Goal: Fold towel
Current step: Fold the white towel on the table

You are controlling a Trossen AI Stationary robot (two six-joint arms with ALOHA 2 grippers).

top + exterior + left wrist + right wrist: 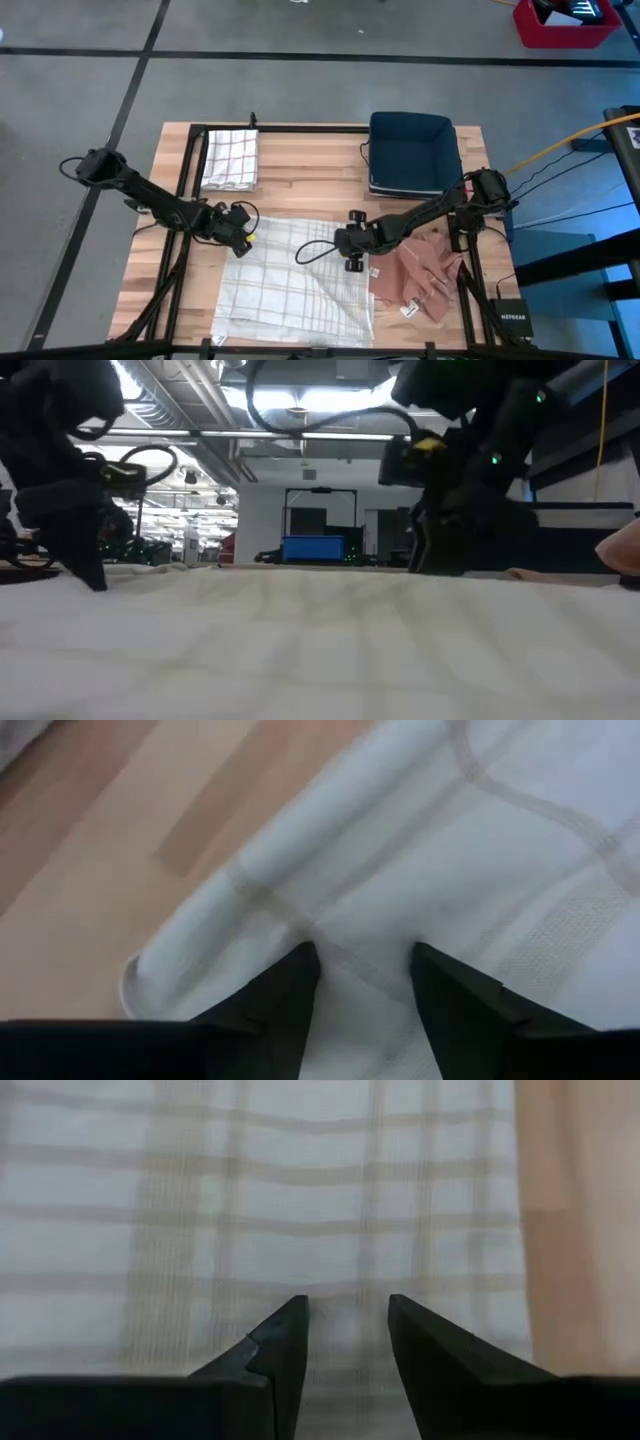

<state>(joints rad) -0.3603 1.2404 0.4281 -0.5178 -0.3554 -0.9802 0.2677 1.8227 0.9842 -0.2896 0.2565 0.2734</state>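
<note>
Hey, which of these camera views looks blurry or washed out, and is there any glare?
Low view: the white towel fills the foreground as a soft, out-of-focus blur, and ceiling lights glare brightly. Left wrist view: the towel edge looks soft and pale. Right wrist view: the plaid reads fairly clear. High view: evenly lit, no glare.

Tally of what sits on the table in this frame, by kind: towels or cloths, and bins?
White checked towels: 2, one spread flat, one folded
Pink cloths: 1, crumpled
Dark blue bins: 1
Total: 4
</note>
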